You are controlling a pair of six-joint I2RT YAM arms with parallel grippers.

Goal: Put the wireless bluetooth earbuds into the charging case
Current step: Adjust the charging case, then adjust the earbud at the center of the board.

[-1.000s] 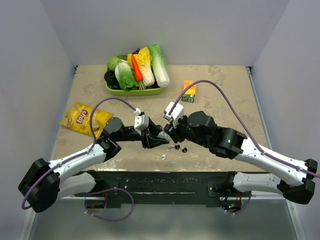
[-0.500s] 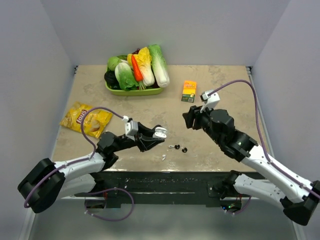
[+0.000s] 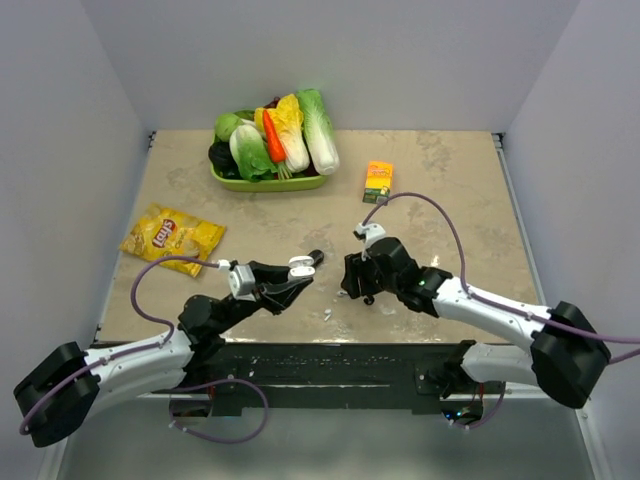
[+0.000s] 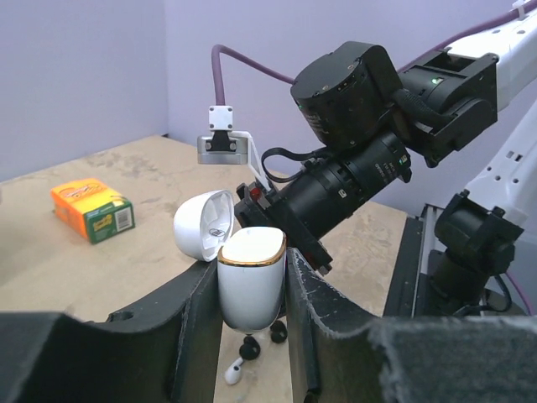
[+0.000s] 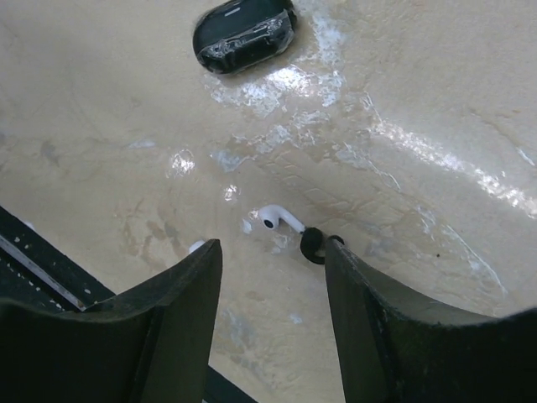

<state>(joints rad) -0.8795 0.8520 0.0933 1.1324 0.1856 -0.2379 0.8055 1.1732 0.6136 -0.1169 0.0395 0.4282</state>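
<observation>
My left gripper (image 3: pixel 300 268) (image 4: pixel 252 260) is shut on the white charging case (image 4: pixel 252 281) and holds it above the table with its lid (image 4: pixel 204 225) flipped open. Two black earbuds (image 4: pixel 249 348) and a white earbud (image 4: pixel 233 369) lie on the table under the case. My right gripper (image 3: pixel 353 287) (image 5: pixel 273 248) hangs open low over them. Just past its fingertips lie a white earbud (image 5: pixel 279 219) and, touching that earbud's stem, a black one (image 5: pixel 312 244) against the right finger (image 5: pixel 361 302). One white earbud (image 3: pixel 328 314) lies near the table's front edge.
A green tray (image 3: pixel 262 183) of vegetables stands at the back. An orange box (image 3: pixel 378 182) (image 4: pixel 92 210) sits back of centre and a yellow chip bag (image 3: pixel 170 238) at the left. A glossy dark rounded object (image 5: pixel 245 34) lies beyond the earbuds. The table's front edge (image 5: pixel 50 269) is close.
The left arm has drawn back toward its base with the case. The right arm swung out to the right, then came down over the earbuds with its jaws wider.
</observation>
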